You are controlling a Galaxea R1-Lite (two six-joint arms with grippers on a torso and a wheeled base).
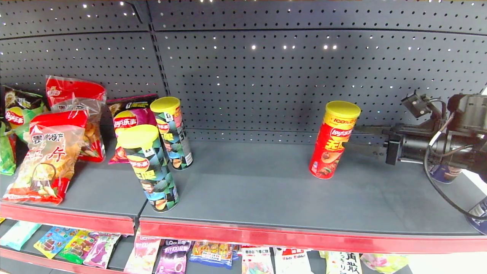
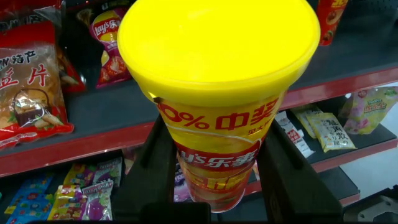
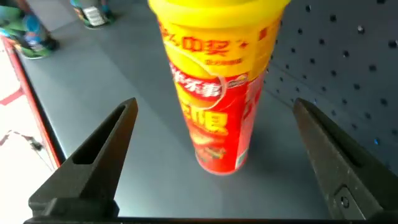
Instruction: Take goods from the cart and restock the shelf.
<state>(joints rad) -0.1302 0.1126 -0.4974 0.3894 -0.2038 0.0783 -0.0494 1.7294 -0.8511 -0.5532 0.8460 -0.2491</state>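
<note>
while the right gripper [image 3: 214,109] sits spread wide, clear of the upright red can [image 1: 334,140] between its fingers on the shelf [image 1: 266,198] (close to the back panel [image 1: 285,83]), the left gripper [image 2: 217,174] is clamped on a second yellow-lidded can [image 2: 217,68], out in front of the shelf.
</note>
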